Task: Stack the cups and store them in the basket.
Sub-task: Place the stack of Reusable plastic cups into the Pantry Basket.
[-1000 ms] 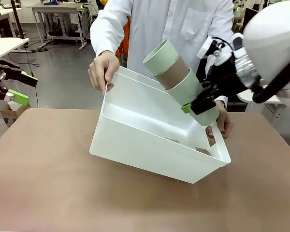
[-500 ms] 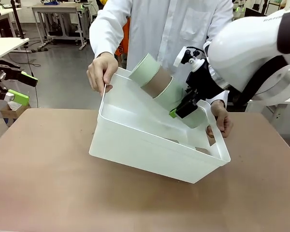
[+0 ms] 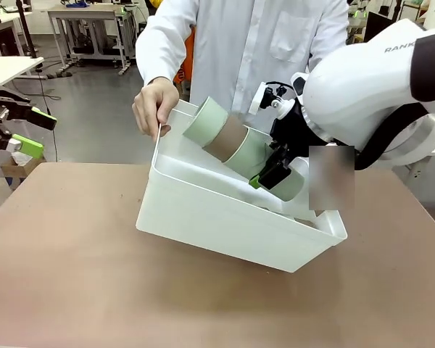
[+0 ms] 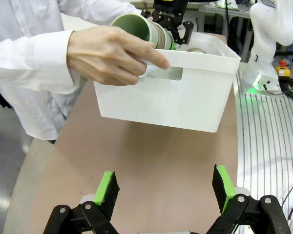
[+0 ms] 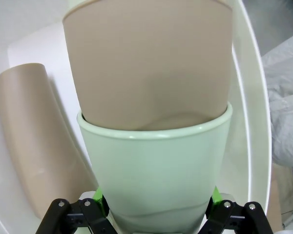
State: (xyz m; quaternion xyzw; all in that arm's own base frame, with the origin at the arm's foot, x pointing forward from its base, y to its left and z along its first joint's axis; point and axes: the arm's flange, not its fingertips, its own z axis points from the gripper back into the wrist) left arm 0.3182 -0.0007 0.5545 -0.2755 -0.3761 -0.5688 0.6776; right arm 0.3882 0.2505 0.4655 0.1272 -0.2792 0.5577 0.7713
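A stack of nested cups (image 3: 232, 141), mint green and tan-brown in turn, lies slanted inside the white basket (image 3: 203, 217). My right gripper (image 3: 272, 176) is shut on the mint cup at the stack's low end. In the right wrist view that mint cup (image 5: 154, 161) sits between the green pads of my right gripper (image 5: 155, 202), with a tan cup (image 5: 146, 58) nested in it. Another tan cup (image 5: 27, 141) lies on the basket floor beside them. My left gripper (image 3: 38, 132) hangs open off the table's left side, far from the basket (image 4: 185, 97); its jaws (image 4: 165, 187) hold nothing.
A person in a white coat stands across the table and holds the basket tilted by its far-left handle with one hand (image 3: 154, 105), which also appears in the left wrist view as a hand (image 4: 112, 56). Bare brown tabletop (image 3: 94, 290) lies in front of the basket.
My right arm has come down and leftward, bringing the cup stack from steeply tilted above the rim to less steeply tilted and lower in the basket. The left arm has not moved.
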